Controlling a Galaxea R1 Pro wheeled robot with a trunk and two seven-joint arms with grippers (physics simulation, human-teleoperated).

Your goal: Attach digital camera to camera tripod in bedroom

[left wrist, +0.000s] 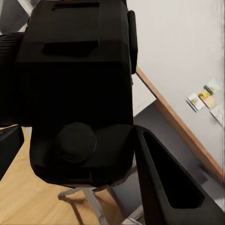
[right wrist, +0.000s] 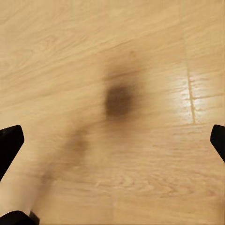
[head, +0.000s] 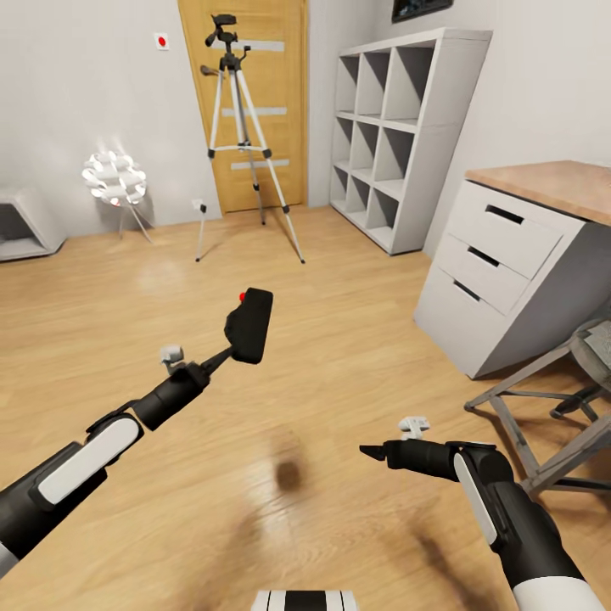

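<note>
We hold the digital camera (head: pixel 249 324) up in the air w/ our left tool (head: pixel 231 350). The tool is clamped on it. The cam is black w/ a red dot on top. It hangs over the wood floor (head: pixel 339 339), near the middle of the room. In the left wrist view the cam (left wrist: pixel 77 89) sits between the 2 fingers (left wrist: pixel 164 180), very close up.

The camera tripod (head: pixel 240 127) stands far ahead by the wooden door (head: pixel 284 93). It has 3 silver legs & a black head. It is well apart from the cam.

Our right tool (head: pixel 373 452) is low over the floor w/ nothing in it. In the right wrist view its 2 fingertips (right wrist: pixel 10 143) are spread wide apart.

A white cube shelf (head: pixel 399 127) is right of the door. A grey drawer unit w/ a wood counter (head: pixel 560 182) on top is at our right.
</note>
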